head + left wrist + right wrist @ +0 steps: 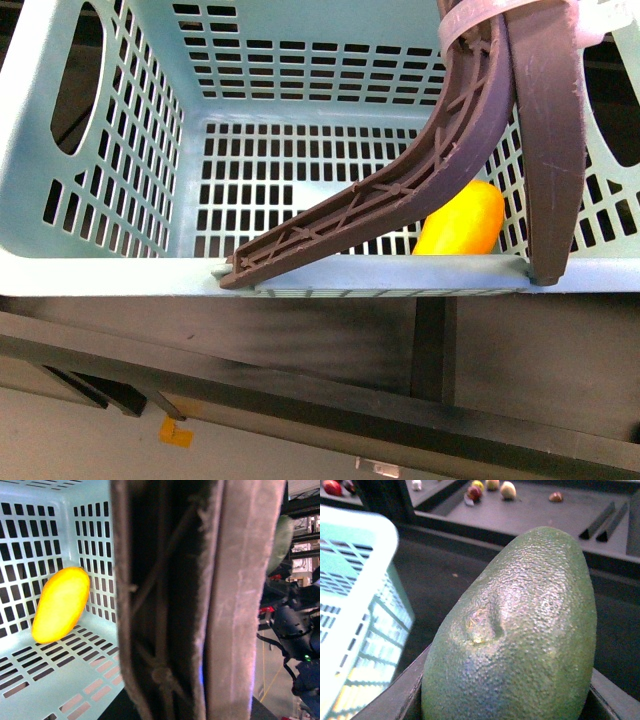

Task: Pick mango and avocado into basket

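Green avocado (520,640) held between right fingers (400,697), beside basket (355,535), mango (462,222) inside

**One basket, one mango, one avocado**

There is one teal basket (90,270), with two brown ribbed gripper fingers over it (400,190) and two oval hand holes (78,80). One yellow mango (462,222) lies inside it, at about 4 o'clock on the slotted floor. One green avocado (520,640) fills the right wrist view. Beyond it are roughly seven small fruits (508,490), too small to count surely, and two dark wedge-shaped bars (600,522).
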